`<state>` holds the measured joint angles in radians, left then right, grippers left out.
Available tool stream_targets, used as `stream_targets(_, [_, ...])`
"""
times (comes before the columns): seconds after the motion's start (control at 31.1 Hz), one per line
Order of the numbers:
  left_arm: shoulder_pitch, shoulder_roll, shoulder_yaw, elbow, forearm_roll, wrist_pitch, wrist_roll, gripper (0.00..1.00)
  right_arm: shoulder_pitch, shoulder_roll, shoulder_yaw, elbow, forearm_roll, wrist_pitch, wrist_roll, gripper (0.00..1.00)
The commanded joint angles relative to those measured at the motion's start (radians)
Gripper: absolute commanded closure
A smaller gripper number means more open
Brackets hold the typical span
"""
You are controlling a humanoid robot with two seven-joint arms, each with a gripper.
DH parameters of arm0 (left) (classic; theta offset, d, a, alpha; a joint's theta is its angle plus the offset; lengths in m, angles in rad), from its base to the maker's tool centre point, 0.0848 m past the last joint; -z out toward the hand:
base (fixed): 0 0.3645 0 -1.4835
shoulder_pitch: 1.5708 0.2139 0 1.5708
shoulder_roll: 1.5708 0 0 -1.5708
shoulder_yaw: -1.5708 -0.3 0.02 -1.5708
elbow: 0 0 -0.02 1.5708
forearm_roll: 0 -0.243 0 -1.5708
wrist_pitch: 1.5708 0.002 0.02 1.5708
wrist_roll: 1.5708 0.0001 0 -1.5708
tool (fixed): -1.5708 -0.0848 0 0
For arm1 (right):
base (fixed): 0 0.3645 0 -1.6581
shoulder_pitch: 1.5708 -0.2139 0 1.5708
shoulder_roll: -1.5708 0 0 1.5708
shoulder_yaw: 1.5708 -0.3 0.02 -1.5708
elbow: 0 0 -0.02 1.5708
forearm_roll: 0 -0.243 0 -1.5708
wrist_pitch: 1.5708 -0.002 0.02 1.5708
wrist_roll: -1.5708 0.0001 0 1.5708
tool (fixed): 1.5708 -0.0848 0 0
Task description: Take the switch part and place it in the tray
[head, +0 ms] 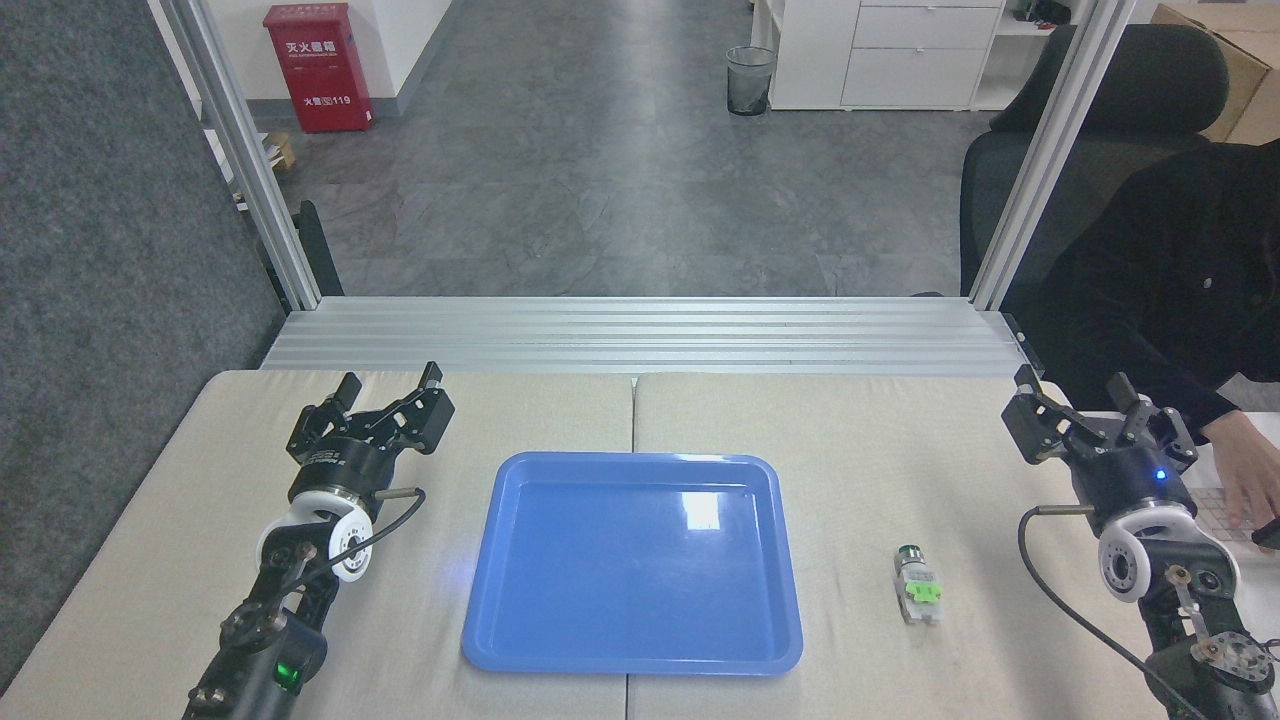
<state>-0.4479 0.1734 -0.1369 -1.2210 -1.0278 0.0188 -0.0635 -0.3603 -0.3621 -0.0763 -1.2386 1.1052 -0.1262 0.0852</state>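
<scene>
Head view: one blue tray lies at the middle of the padded beige table, glossy, with rounded corners and a raised rim, and nothing sits inside it. Only a reflected patch of light shows on its floor.

One switch part lies on the table to the right of the tray, apart from its rim and level with the tray's near half. It lies lengthwise, its dark metal-ringed end pointing far, the bright green block in the middle, the white-grey body toward the near edge.

Two grippers are in view. The right gripper hangs farther back and to the right of the switch part, well apart from it, its two black fingers spread wide and holding nothing. The left gripper is on the far left side of the tray, beyond the tray's far left corner and well apart from the switch part; its fingers also stand spread and empty.

At the right edge a person in a dark sleeve rests one hand on a keyboard. On the floor beyond stand one red cabinet and one mesh wastebasket.
</scene>
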Motion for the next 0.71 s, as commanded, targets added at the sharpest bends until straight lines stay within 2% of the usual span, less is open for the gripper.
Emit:
stream_targets(0.0, [0.000,0.000,-0.001,0.000,0.000,0.000,0.001,0.00,0.003,-0.001,0.000,0.001,-0.001,0.000,-0.002,0.01])
stream_targets(0.67, [0.000,0.000,0.000,0.000,0.000,0.000,0.001,0.00,0.003,0.000,0.000,-0.001,-0.001,0.007,-0.002,0.02])
